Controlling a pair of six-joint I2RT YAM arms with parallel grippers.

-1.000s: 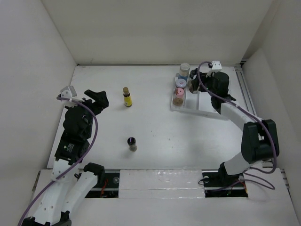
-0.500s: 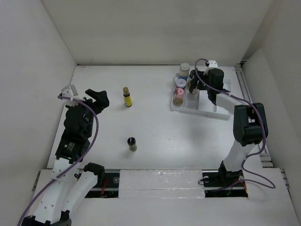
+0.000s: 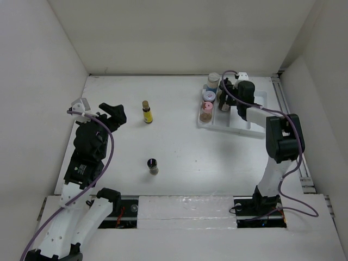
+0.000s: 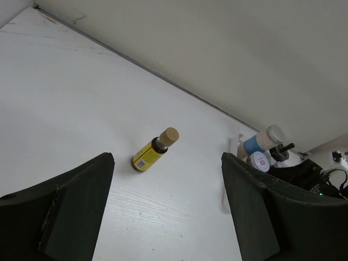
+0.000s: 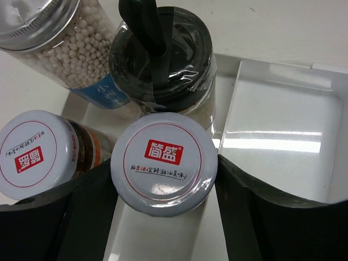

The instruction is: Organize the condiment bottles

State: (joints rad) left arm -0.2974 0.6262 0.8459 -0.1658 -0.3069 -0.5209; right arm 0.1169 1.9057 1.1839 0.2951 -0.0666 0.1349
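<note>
The left fingers (image 4: pixel 70 212) are spread wide and hold nothing. They are poised over the table (image 3: pixel 179 141) on its left side. The yellow bottle (image 4: pixel 153 151), which has a dark neck and a tan cap, stands on the table ahead of these fingers and apart from them. The small black-capped bottle (image 3: pixel 153 166) stands alone nearer the arm bases, well apart from the yellow bottle. The right fingers (image 5: pixel 261 217) reach into the white divided tray (image 5: pixel 283 130) at the far right of the table. They are open around the white-lidded jar (image 5: pixel 163 160), with one finger on each side of its lid, which carries a red label. This jar is upright, just left of a tray divider. The pictures do not show whether its base rests on the tray floor. The black-lidded jar (image 5: pixel 163 60), wrapped in clear film, stands directly behind it, close to or touching it. The blue-banded jar (image 5: pixel 65 49), filled with white pellets under a silver lid, stands to the left of the black-lidded jar. The second white-lidded jar (image 5: pixel 33 155), with brown contents and the same red label, stands just left of the jar between the fingers.
</note>
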